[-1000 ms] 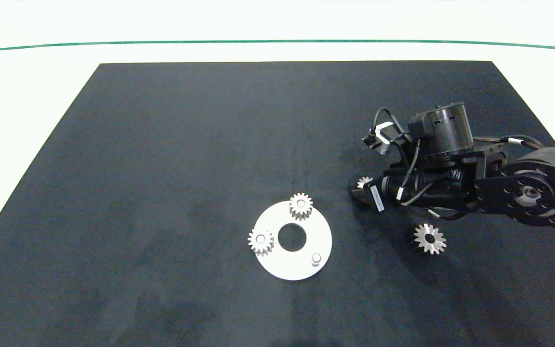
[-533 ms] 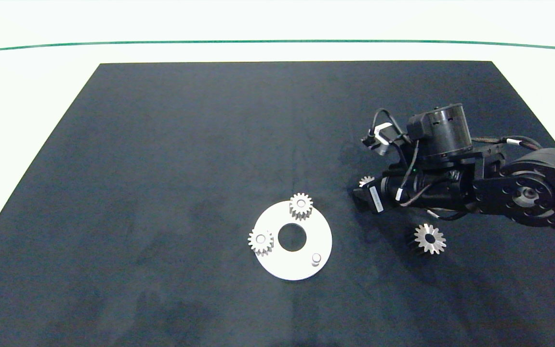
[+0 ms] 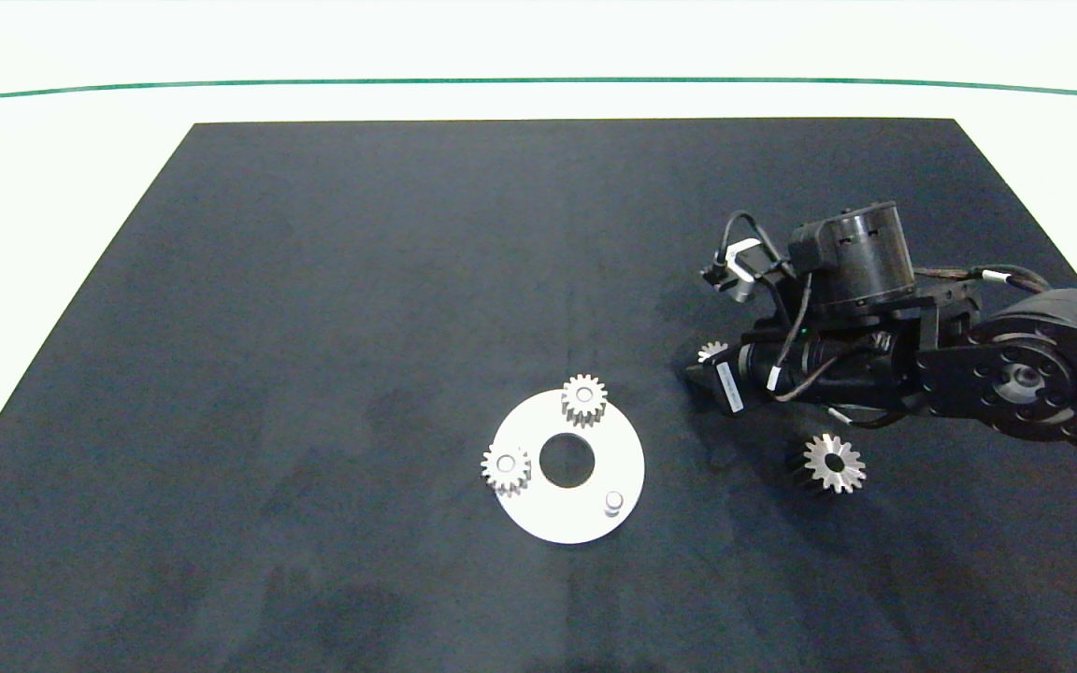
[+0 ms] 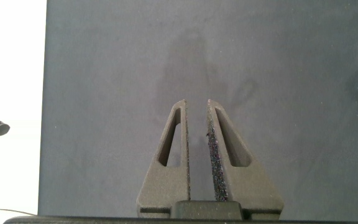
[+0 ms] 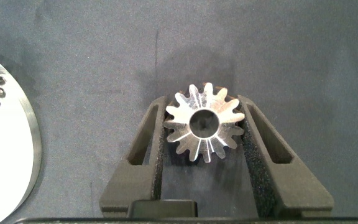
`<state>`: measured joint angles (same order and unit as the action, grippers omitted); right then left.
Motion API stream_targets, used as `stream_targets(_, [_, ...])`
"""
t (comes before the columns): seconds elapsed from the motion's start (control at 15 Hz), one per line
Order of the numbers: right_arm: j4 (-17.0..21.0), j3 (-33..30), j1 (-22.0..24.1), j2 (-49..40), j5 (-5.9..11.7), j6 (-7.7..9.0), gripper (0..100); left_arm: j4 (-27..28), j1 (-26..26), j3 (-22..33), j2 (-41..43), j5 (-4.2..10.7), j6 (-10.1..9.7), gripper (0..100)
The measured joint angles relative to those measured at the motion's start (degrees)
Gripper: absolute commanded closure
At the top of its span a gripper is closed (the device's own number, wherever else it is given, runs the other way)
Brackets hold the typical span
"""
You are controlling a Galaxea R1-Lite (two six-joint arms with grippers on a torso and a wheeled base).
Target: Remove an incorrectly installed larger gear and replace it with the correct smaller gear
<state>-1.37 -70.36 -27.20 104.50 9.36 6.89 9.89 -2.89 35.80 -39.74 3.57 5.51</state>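
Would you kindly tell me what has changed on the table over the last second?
Very little. The right hand closed its jaws on the smaller gear. The larger gear, the round plate with its two gears and bare peg, and the left hand at the mat's left edge stayed put.

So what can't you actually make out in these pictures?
- Smaller gear: head view, mostly hidden under the right gripper.
- White plate: right wrist view, cut off by the edge.
- Left gripper: head view, only a corner shows at the edge.
- Empty peg: too small for detail.
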Motion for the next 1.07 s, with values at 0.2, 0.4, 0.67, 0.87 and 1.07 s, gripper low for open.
stream_targets(0.2, [0.0,0.2,0.0,0.0,0.0,0.0,81,0.0,0.0,0.0,0.1,0.0,0.0,84])
stream_targets(0.4, [0.0,0.3,0.0,0.0,-0.09,-0.06,84,0.0,0.0,0.0,0.1,0.0,-0.02,84])
stream_targets(0.67, [0.8,1.2,-0.2,-1.2,-0.09,-0.04,84,0.0,0.0,0.0,0.2,-0.02,0.0,84])
stream_targets(0.87, [1.0,1.4,-0.9,-3.3,-0.11,0.0,84,0.0,0.0,0.1,0.2,0.0,-0.02,84])
stream_targets(1.07, [2.3,1.7,-3.0,-5.5,-0.05,0.0,84,0.0,0.0,0.1,0.5,-0.02,0.0,84])
